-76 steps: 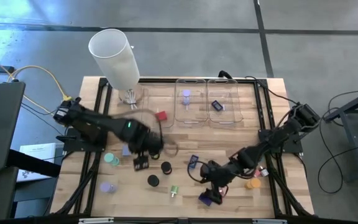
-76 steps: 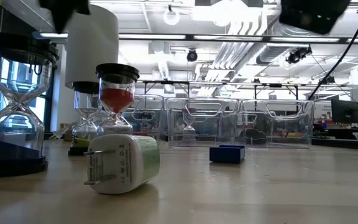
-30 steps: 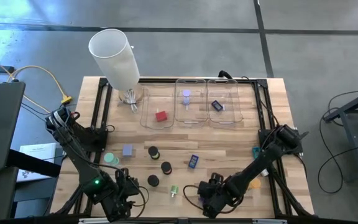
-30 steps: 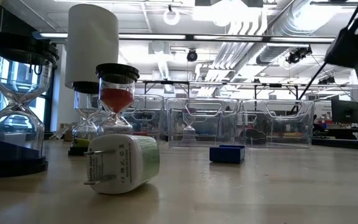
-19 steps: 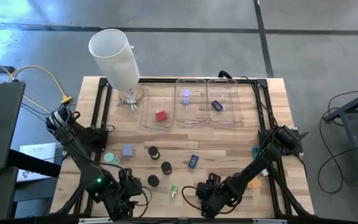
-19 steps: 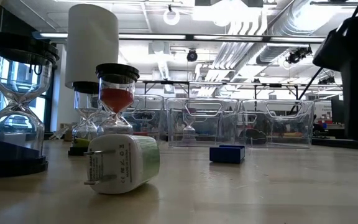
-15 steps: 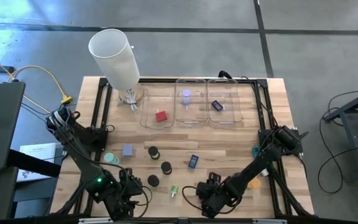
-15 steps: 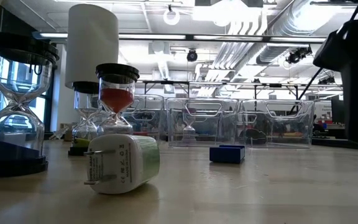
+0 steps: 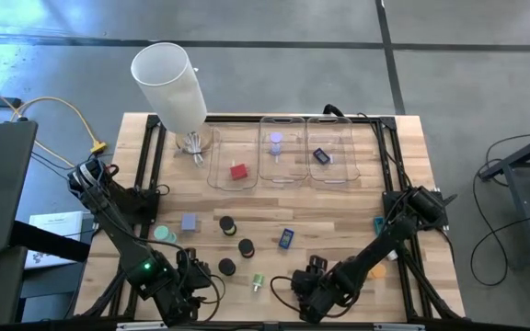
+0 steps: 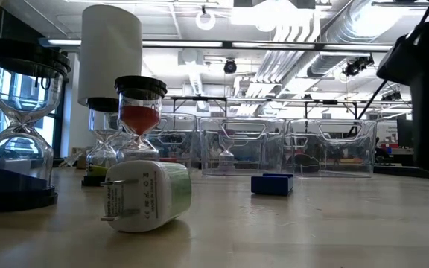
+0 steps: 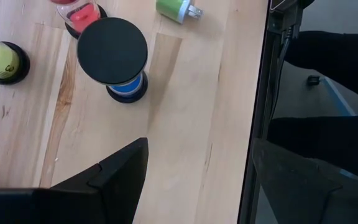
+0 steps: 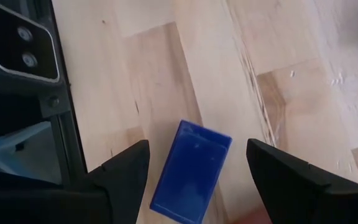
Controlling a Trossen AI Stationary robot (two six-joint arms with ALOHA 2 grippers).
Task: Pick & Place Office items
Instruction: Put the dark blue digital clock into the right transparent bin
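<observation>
Right pincer (image 12: 194, 180) hangs with fingers apart over a blue block (image 12: 191, 171) beside the worktop (image 12: 179, 74) edge. Left pincer (image 11: 194, 180), also apart and empty, faces a black-capped hourglass (image 11: 114, 59) and a green plug adapter (image 11: 177, 9).

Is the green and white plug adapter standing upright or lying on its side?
Lying on its side: the plug adapter rests lengthwise on the table, prongs pointing sideways.

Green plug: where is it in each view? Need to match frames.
High: green plug near the table's front edge, between the two arms.
Low: big in the left foreground, lying on its side, prongs pointing left.
Left wrist: at the top edge.
Right wrist: not in it.
Shared landmark: red hourglass, just beyond the plug.
</observation>
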